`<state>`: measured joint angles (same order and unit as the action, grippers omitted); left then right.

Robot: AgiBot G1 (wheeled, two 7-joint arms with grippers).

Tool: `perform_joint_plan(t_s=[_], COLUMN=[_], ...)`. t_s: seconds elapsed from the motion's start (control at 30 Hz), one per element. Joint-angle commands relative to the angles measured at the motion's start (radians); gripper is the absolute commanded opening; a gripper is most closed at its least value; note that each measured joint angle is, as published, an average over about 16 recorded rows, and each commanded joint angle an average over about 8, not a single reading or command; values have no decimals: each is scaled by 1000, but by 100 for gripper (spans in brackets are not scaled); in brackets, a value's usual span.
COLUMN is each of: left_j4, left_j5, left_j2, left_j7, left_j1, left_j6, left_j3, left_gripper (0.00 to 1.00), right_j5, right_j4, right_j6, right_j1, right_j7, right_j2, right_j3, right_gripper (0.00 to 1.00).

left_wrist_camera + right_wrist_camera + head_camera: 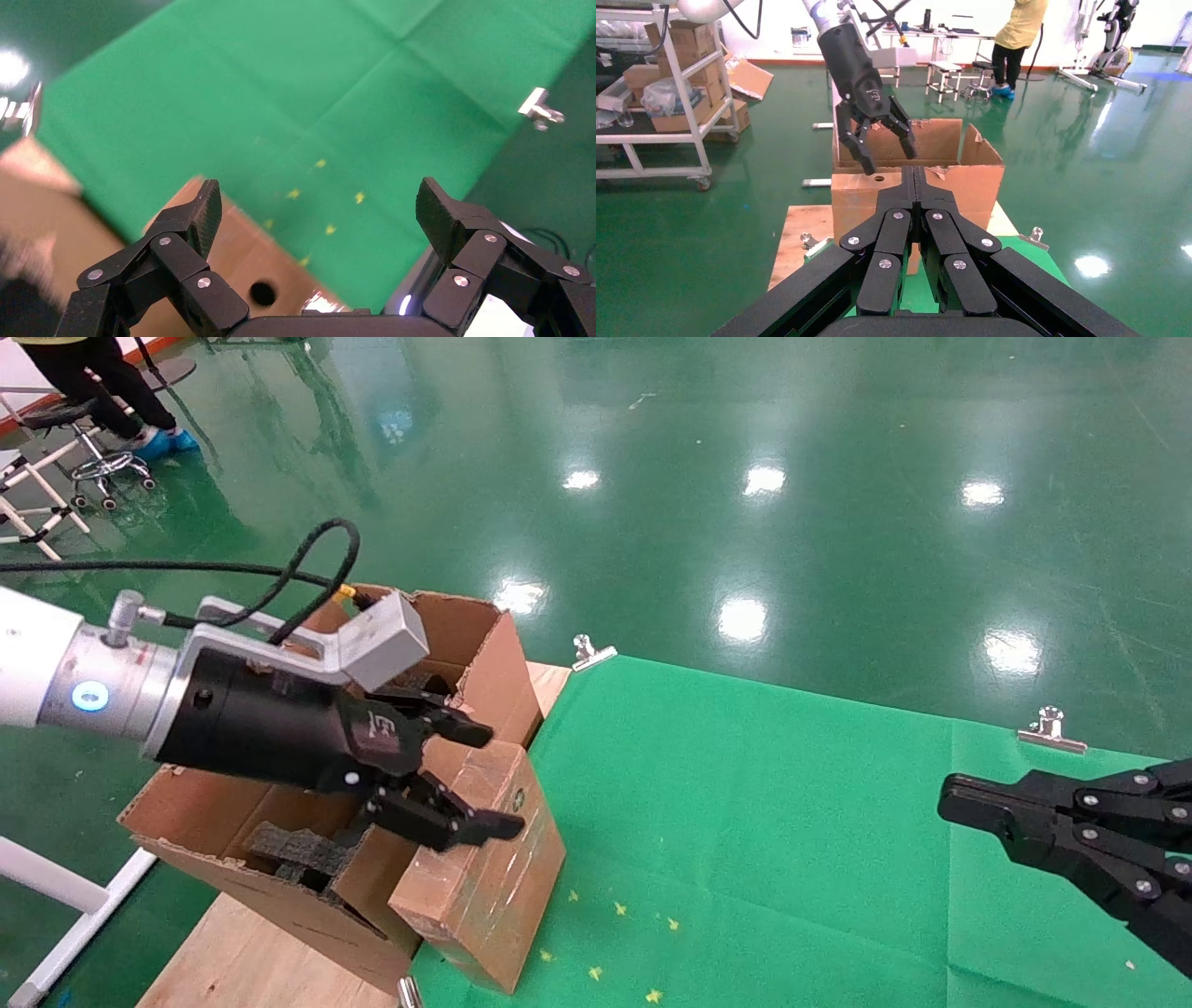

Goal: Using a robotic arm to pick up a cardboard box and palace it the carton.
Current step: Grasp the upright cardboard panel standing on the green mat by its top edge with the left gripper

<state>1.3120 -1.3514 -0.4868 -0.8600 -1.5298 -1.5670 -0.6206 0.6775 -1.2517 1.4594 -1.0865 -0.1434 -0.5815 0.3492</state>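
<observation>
Only an unreadable white mark shows on the left claw (pixel 470 775), which hangs wide open and empty just above the cardboard box (pixel 484 873) leaning against the carton (pixel 233 859); the right claw (pixel 950 800) is closed.

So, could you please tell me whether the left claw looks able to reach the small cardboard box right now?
Probably yes: the left claw hangs open just above the cardboard box, nothing between them.
</observation>
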Motion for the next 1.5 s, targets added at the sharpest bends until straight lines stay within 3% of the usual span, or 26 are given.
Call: perform_joint_plan(t_s=[0.03, 0.43, 1.07, 1.1, 1.17, 1.33, 1.4, 1.5], left_j4=[-1, 7, 38, 39, 40, 42, 42, 42], left_j5=[-38, -160, -164, -165, -167, -163, -160, -156], left_j2=[0, -44, -51, -51, -53, -60, -63, -65], left_j7=[-61, -319, -468, -473, -481, -493, -495, -496], left_j1=[-28, -121, -174, -177, -184, -194, -196, -197], left_j6=[-1, -6, 9, 9, 11, 16, 18, 20], left_j3=[-24, -167, -347, -357, -374, -404, -411, -416], left_gripper=[100, 100, 100, 99, 83, 21, 3, 0], right_j5=[0, 0, 0, 0, 0, 0, 0, 0], right_j4=[0, 0, 0, 0, 0, 0, 0, 0], right_j6=[0, 0, 0, 0, 0, 0, 0, 0], right_j1=[0, 0, 0, 0, 0, 0, 0, 0], right_j7=[0, 0, 0, 0, 0, 0, 0, 0], right_j2=[0, 0, 0, 0, 0, 0, 0, 0], right_j3=[0, 0, 0, 0, 0, 0, 0, 0], right_gripper=[0, 0, 0, 8, 33, 95, 100, 100])
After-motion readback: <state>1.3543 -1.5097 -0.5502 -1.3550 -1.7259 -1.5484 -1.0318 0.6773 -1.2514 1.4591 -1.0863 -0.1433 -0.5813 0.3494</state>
